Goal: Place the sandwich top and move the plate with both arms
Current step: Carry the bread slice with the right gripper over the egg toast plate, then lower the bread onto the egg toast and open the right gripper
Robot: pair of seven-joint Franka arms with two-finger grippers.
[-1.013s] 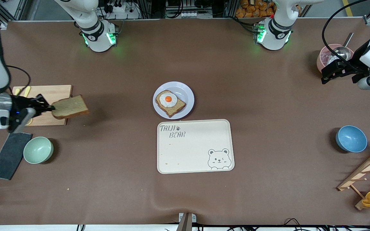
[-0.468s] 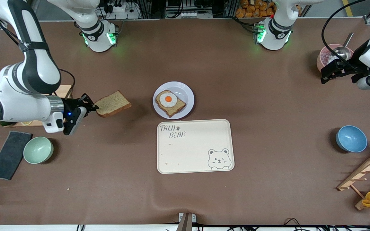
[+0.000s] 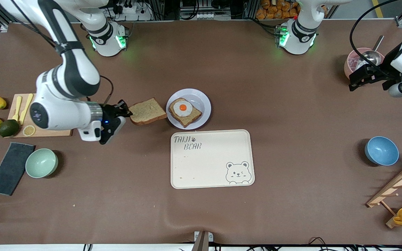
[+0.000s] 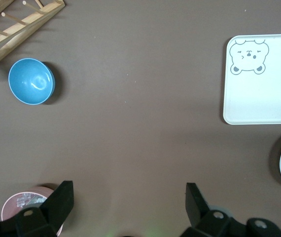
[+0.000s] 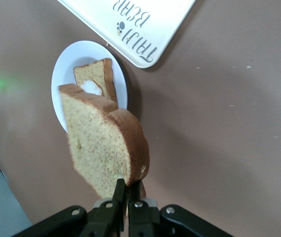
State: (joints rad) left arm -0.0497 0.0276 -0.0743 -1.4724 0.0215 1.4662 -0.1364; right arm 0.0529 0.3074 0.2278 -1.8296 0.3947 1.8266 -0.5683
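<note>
My right gripper (image 3: pixel 127 113) is shut on one edge of the sandwich top (image 3: pixel 147 111), a plain brown bread slice held above the table just beside the plate (image 3: pixel 203 101), toward the right arm's end. The right wrist view shows the sandwich top (image 5: pixel 103 148) pinched between the fingertips (image 5: pixel 122 190), with the plate (image 5: pixel 64 74) under its free end. On the pale plate lies another slice with a fried egg (image 3: pixel 182 108). My left gripper (image 3: pixel 352 80) waits open over the table near a pink bowl, and its fingers (image 4: pixel 61 202) have nothing between them.
A cream bear tray (image 3: pixel 212 158) lies beside the plate, nearer the front camera. A cutting board (image 3: pixel 52 104) with lemons, an avocado, a mint bowl (image 3: pixel 41 162) and a dark cloth sit at the right arm's end. A blue bowl (image 3: pixel 381 150), wooden rack and pink bowl (image 3: pixel 354 59) sit at the left arm's end.
My right arm has carried the bread slice from over the cutting board across toward the plate. The left arm has not moved.
</note>
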